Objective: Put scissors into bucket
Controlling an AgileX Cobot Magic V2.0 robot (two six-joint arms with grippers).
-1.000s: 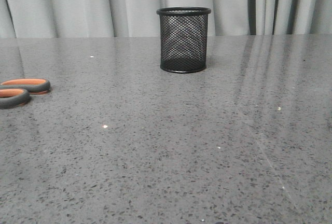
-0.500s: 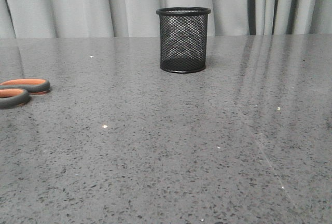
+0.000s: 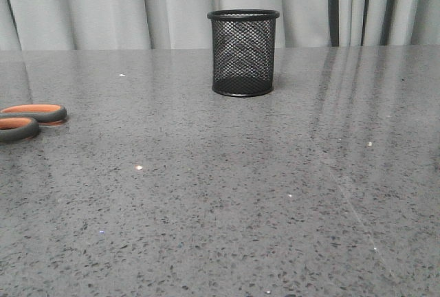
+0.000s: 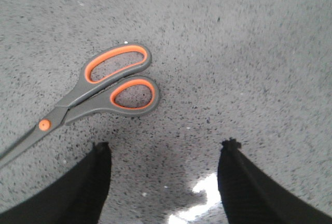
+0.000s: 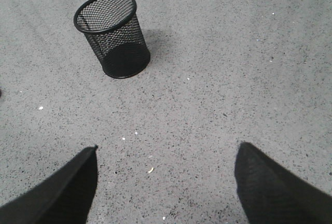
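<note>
Scissors (image 4: 98,92) grey, orange-lined; bucket (image 3: 243,53) black mesh; table (image 3: 275,187) speckled grey.

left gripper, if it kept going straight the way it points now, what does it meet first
Probably bare table: the open left gripper faces speckled grey tabletop between its fingers. The grey scissors with orange-lined handle loops lie off to one side, seemingly outside that line; depth is unclear.

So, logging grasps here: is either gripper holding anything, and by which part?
Nothing is held. The left gripper is open above the table beside the scissors; the right gripper is open, empty.
</note>
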